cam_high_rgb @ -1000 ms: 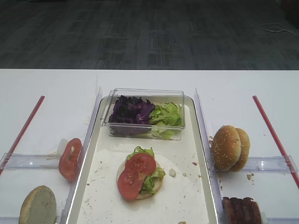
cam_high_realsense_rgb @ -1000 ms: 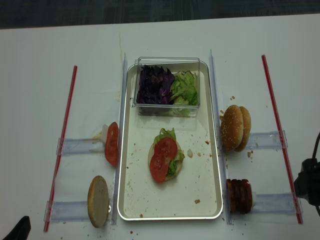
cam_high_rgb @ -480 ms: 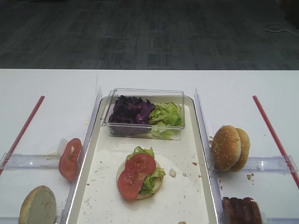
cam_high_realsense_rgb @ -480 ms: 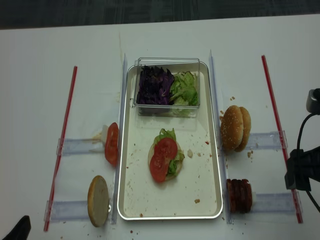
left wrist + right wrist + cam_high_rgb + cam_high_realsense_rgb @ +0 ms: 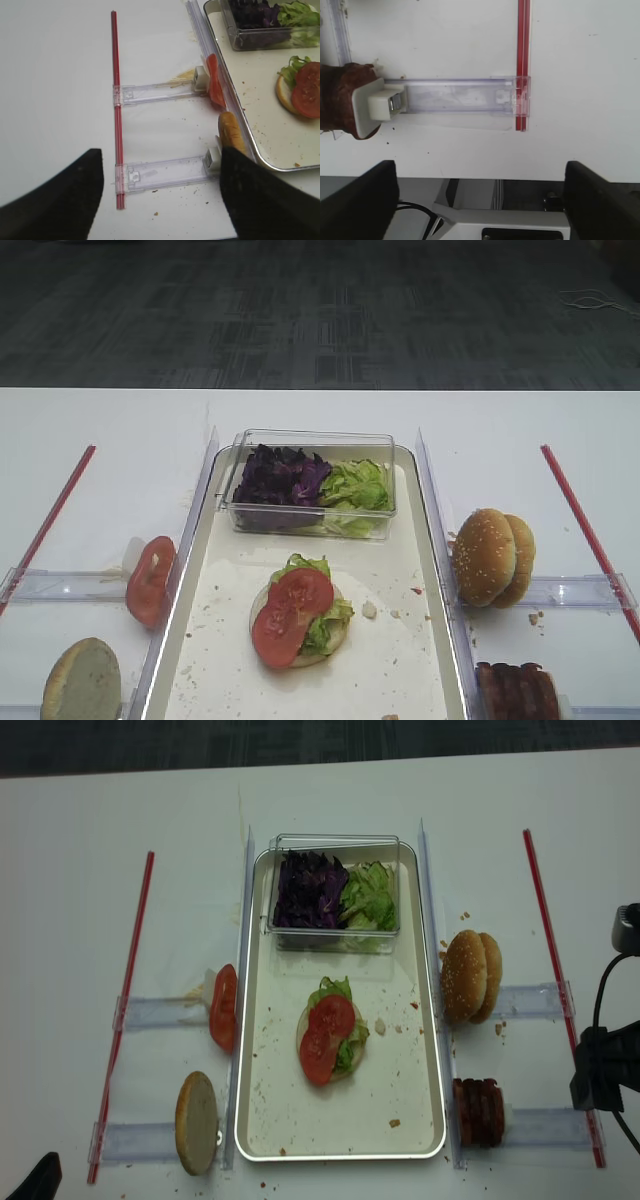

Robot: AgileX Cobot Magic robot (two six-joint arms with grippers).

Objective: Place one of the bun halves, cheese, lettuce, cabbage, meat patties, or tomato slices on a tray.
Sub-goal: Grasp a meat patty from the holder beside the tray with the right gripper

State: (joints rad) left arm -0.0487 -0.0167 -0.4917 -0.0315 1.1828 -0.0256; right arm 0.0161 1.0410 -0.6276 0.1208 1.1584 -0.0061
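Note:
On the cream tray (image 5: 190, 570) (image 5: 400, 1060) lies a bun half topped with lettuce and two tomato slices (image 5: 298, 612) (image 5: 330, 1030). At the tray's far end, a clear box holds cabbage (image 5: 282, 478) and lettuce (image 5: 357, 487). Right of the tray stand two bun halves (image 5: 471, 976) and meat patties (image 5: 480, 1111) (image 5: 340, 97). Left of it are a tomato slice (image 5: 224, 1007) (image 5: 215, 82) and a bun half (image 5: 197, 1122) (image 5: 231, 132). My right gripper (image 5: 480, 200) is open over the table's near edge, right of the patties. My left gripper (image 5: 160, 200) is open and empty. No cheese shows.
Clear plastic racks (image 5: 160, 1012) (image 5: 535, 1000) hold the food beside the tray. Red strips (image 5: 125, 1000) (image 5: 548, 930) run along the table's outer sides. The right arm (image 5: 605, 1065) hangs over the right red strip. Crumbs dot the tray and table.
The right arm has come a little leftward and farther into the overhead view at the right edge. The food and the left arm have not moved.

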